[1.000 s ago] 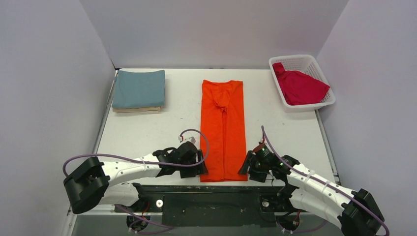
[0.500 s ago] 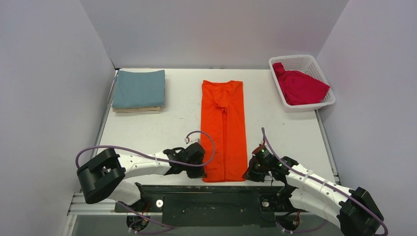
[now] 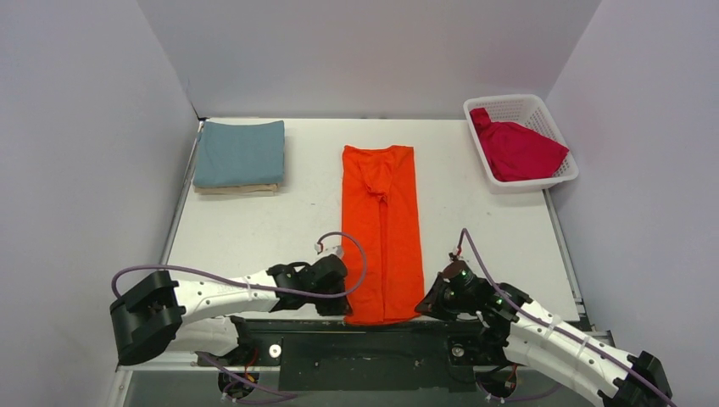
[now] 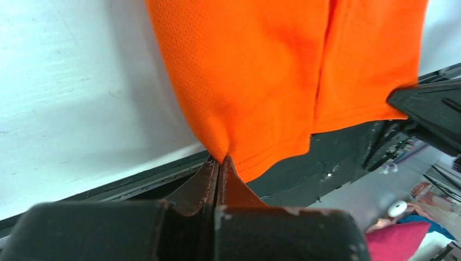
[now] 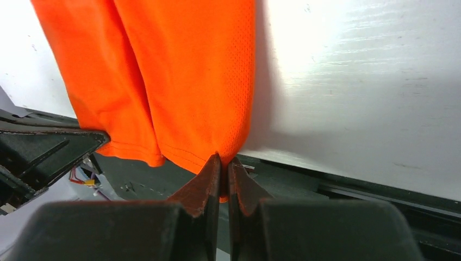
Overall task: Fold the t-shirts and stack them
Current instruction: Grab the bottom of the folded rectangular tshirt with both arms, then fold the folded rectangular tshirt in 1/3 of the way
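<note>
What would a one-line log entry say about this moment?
step: folding orange t-shirt | left hand: shut on near-left corner | right hand: shut on near-right corner | hem: over table edge

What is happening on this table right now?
Both arms work on the orange t-shirt, folded into a long strip in the middle. The left gripper and the right gripper each pinch a near hem corner at the near edge of the table. A teal-blue t-shirt lies folded on a beige t-shirt, far left; a red t-shirt lies in the white basket.
</note>
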